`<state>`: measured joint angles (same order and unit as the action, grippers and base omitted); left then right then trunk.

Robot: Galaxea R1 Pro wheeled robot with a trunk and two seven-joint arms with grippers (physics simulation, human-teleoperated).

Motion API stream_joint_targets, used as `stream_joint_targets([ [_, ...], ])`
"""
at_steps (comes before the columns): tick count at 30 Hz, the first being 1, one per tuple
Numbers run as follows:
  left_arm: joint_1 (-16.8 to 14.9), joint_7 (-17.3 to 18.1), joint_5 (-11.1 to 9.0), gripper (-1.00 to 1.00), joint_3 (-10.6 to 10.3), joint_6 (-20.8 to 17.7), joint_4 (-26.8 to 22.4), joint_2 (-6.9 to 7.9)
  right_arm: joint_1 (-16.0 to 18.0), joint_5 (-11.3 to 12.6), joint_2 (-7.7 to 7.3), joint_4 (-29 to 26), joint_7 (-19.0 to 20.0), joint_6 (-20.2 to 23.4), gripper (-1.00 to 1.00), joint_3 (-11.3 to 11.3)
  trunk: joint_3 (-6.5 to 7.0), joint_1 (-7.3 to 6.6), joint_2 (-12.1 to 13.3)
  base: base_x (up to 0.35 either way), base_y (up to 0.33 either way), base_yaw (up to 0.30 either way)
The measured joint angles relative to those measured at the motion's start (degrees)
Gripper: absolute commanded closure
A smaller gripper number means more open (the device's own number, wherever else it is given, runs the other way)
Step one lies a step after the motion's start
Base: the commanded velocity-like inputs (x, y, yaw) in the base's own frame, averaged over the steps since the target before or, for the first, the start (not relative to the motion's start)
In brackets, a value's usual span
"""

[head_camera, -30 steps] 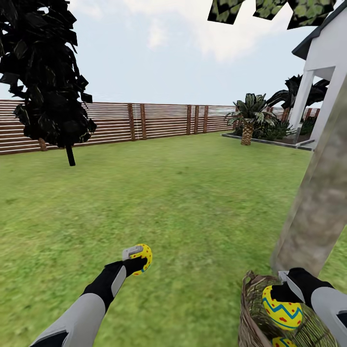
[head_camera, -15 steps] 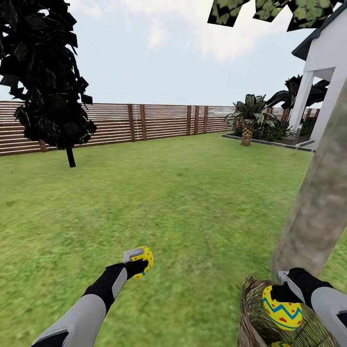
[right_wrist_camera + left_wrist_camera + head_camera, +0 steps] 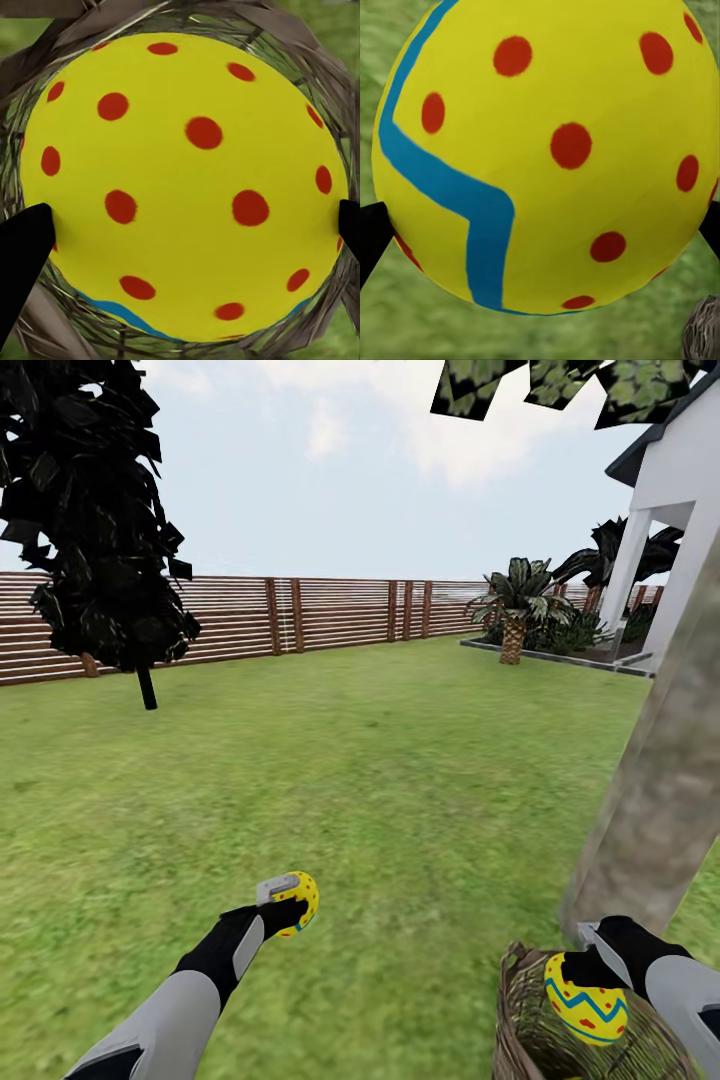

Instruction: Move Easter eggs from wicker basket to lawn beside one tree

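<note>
One Easter egg [image 3: 297, 900] sits clamped in the left hand [image 3: 283, 903] over the lawn [image 3: 380, 780]; the right hand [image 3: 588, 967] grips another egg [image 3: 586, 1005] above the wicker basket [image 3: 520, 1020].

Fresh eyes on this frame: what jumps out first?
Two bright yellow red-dotted Easter eggs stand out: one with a blue band gripped by the left gripper over the green lawn, the other with a blue zigzag held by the right gripper above the brown woven wicker basket at lower right. Right behind the basket rises a thick grey-brown mottled tree trunk.
</note>
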<state>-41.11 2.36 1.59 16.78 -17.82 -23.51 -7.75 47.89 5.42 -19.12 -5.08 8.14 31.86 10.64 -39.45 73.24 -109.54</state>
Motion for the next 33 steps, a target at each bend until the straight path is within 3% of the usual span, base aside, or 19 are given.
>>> stream_joint_targets([
  [8, 0.0, 0.09, 0.0, 1.0, -0.01, -0.24, 0.04, 0.0, 0.0, -0.02, 0.43, 0.0, 0.0, 0.0, 1.0, 0.02, 1.44, -1.76, 3.21, 0.0, 0.0, 0.0],
  [10, 0.01, 0.1, 0.0, 1.0, -0.01, -1.01, 1.97, 0.06, 0.0, 0.03, 0.38, 0.0, 0.06, 0.04, 1.0, -0.01, 1.79, -2.2, 4.01, 0.0, 0.0, 0.0],
  [13, 0.0, 0.15, -0.21, 1.0, 0.21, -8.32, 4.15, 0.2, 0.0, 0.08, 0.45, 0.0, 0.17, 0.09, 1.0, 0.05, 2.33, -2.86, 5.22, 0.0, 0.0, 0.0],
  [15, 0.02, 0.21, -0.26, 1.0, 0.32, -10.36, 5.69, 0.29, 0.0, 0.07, 0.75, 0.03, 0.2, 0.09, 1.0, 0.09, 2.69, -3.29, 6.02, 0.0, 0.0, 0.0],
  [17, 0.09, 0.14, -0.12, 1.0, 0.56, -10.4, 8.92, 0.66, 0.0, 0.07, 1.69, 0.29, 0.18, 0.09, 1.0, 0.07, 3.05, -3.73, 6.82, 0.0, 0.0, 0.0],
  [20, 0.15, 0.12, -0.18, 1.0, 0.61, -10.47, 9.94, 2.24, 0.0, -0.05, 2.9, 1.4, 0.16, 0.0, 1.0, 0.06, 3.59, -4.39, 8.02, 0.0, 0.0, 0.0],
  [33, 0.17, -0.15, -0.01, 1.0, 0.38, -11.05, 7.51, 2.45, 0.0, 0.12, 2.86, 1.5, 0.34, -0.06, 1.0, -0.03, 5.92, -7.25, 13.24, 0.0, 0.0, 0.0],
])
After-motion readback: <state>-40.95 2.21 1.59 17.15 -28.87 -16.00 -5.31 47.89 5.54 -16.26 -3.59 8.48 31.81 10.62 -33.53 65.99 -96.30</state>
